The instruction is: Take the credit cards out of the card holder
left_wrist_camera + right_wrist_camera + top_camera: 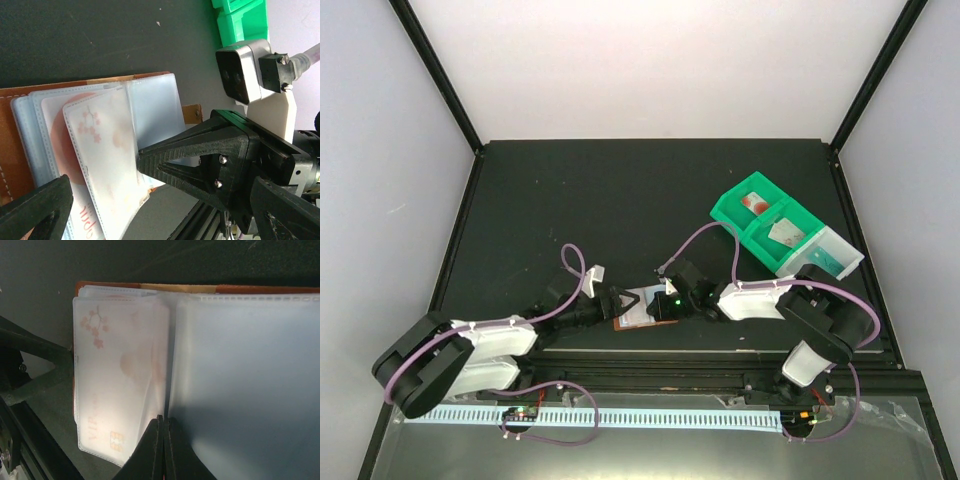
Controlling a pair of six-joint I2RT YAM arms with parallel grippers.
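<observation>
The brown leather card holder (pixel 642 309) lies open near the table's front edge, between my two grippers. Its clear sleeves (pixel 150 110) fan out. A white card with pink blossoms (pixel 107 150) sits in a sleeve; it also shows in the right wrist view (pixel 117 385). A card with a red round shape (pixel 60 135) lies behind it. My left gripper (pixel 160 200) is open, its fingers (pixel 35 207) straddling the holder's near edge. My right gripper (pixel 163 427) is shut, pinching a sleeve edge at the fold; its tip (pixel 142 159) touches the sleeves.
A green compartmented tray (pixel 728 212) stands at the right rear. It holds a white card with a red blot (pixel 755 201) and a pale card (pixel 786 233). The table's front rail (pixel 650 362) runs just below the holder.
</observation>
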